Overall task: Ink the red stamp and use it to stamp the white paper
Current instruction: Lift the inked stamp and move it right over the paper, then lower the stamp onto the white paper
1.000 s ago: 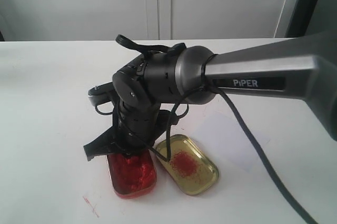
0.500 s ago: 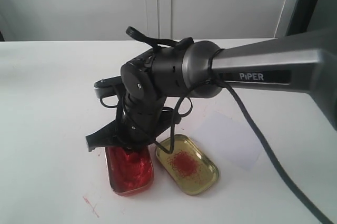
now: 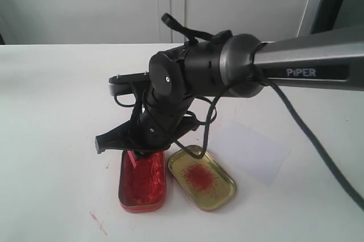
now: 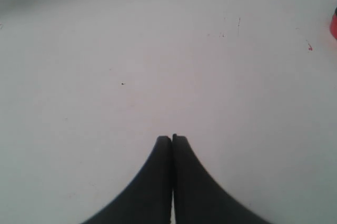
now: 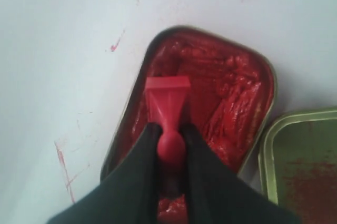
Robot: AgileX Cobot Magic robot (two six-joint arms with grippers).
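Note:
My right gripper (image 5: 169, 129) is shut on the knob of the red stamp (image 5: 167, 100). The stamp's square base points down over the open tin of red ink paste (image 5: 231, 92). In the exterior view the gripper (image 3: 138, 146) hangs just above the far end of that tin (image 3: 142, 184), and its fingers hide only part of the stamp. The white paper (image 3: 250, 151) lies flat on the table to the right of the tins, behind the arm's cable. My left gripper (image 4: 172, 138) is shut on nothing over bare white tabletop.
A gold tin lid (image 3: 202, 178) with a red smear lies right beside the ink tin. Red ink scratches mark the table (image 3: 98, 222) near its front edge. A black cable (image 3: 318, 151) trails from the right arm above the paper's corner.
The right wrist has risen and shifted right. The stamp has come up out of the paste, so more of the ink tin shows. The left gripper cannot be compared.

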